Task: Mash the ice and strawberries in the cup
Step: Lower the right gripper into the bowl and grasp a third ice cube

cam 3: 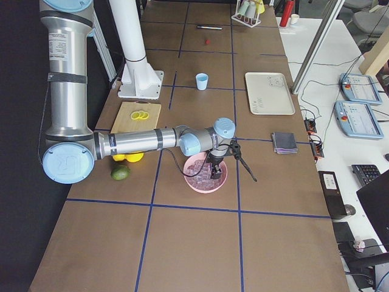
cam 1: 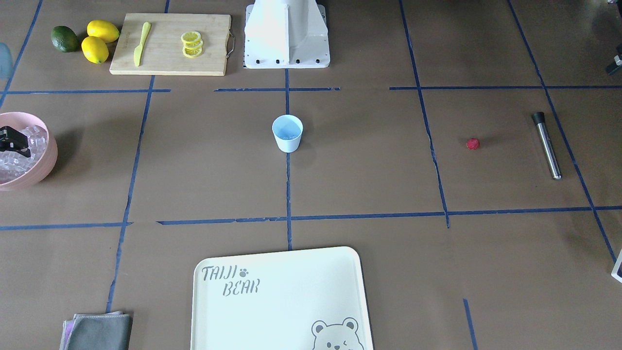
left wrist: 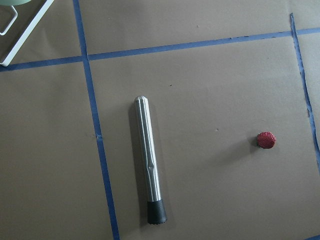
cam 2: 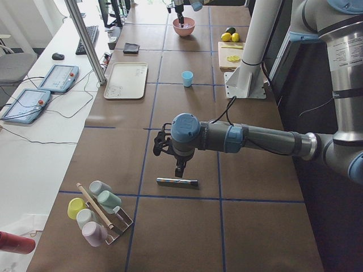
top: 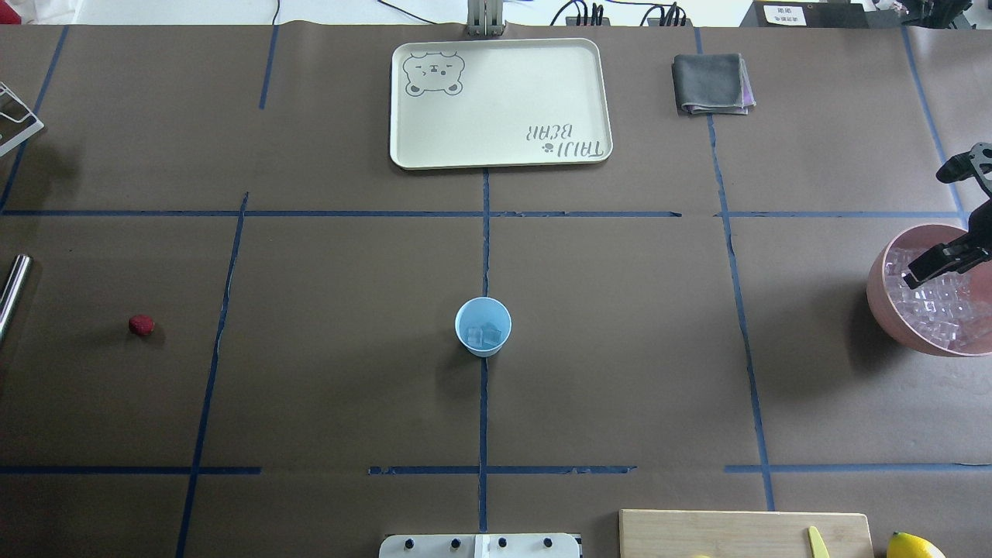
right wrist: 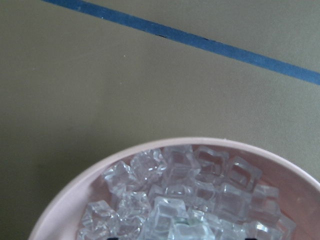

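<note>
Right pincer [top: 925,229]: spread wide over clear ice cubes [right wrist: 180,200] in round pink bowl [top: 877,298].
Left pincer [cam 2: 170,160]: open, holding nothing.

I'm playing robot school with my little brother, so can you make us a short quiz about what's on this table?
1. True or false: the strawberry lies on the table, outside the cup.
2. What lies nearest the strawberry? A. the metal muddler B. the tray C. the cutting board
3. Fill in: the pink bowl is full of ___ cubes.
Key: 1 true; 2 A; 3 ice.
</note>
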`<state>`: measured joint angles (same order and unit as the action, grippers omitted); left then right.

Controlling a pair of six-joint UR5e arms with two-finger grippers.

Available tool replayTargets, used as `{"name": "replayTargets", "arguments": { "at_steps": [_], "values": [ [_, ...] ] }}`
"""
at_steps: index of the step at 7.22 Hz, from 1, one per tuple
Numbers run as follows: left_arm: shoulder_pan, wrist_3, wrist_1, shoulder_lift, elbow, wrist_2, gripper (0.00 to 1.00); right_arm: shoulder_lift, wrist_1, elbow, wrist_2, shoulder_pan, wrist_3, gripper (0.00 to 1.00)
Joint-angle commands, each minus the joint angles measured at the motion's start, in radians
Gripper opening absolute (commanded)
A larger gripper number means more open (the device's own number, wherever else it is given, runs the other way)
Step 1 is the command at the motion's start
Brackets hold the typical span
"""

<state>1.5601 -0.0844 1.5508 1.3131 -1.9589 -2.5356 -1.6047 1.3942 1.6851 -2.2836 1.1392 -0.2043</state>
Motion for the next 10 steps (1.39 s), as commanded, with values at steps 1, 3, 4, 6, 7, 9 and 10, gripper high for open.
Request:
{"name": "replayTargets", "arguments": {
  "at_steps": [1, 3, 4, 6, 7, 9, 10],
  "values": [
    [0.000, 0.000, 0.000, 0.000, -0.002, 0.000, 1.00, -0.003, 0.000, -0.002, 0.004, -0.001, -0.001, 0.61],
    [0.000, 0.000, 0.000, 0.000, -0.005, 0.000, 1.00, -0.003, 0.000, 0.002, 0.001, 0.001, -0.001, 0.06],
    [0.000, 0.000, 0.000, 0.000, -0.008, 0.000, 1.00, -0.003, 0.000, 0.005, 0.001, 0.001, -0.001, 0.00],
    [0.000, 0.000, 0.000, 0.000, -0.008, 0.000, 1.00, -0.001, 0.012, 0.056, -0.010, 0.011, -0.001, 0.00],
    [0.000, 0.000, 0.000, 0.000, -0.009, -0.002, 1.00, 0.000, 0.070, 0.146, -0.010, 0.017, -0.004, 0.00],
    [0.000, 0.000, 0.000, 0.000, -0.008, -0.002, 1.00, 0.069, 0.211, 0.310, -0.014, 0.005, -0.150, 0.00],
    [0.000, 0.000, 0.000, 0.000, -0.008, -0.002, 1.00, 0.104, 0.207, 0.362, -0.042, -0.060, -0.355, 0.00]
  ]
}}
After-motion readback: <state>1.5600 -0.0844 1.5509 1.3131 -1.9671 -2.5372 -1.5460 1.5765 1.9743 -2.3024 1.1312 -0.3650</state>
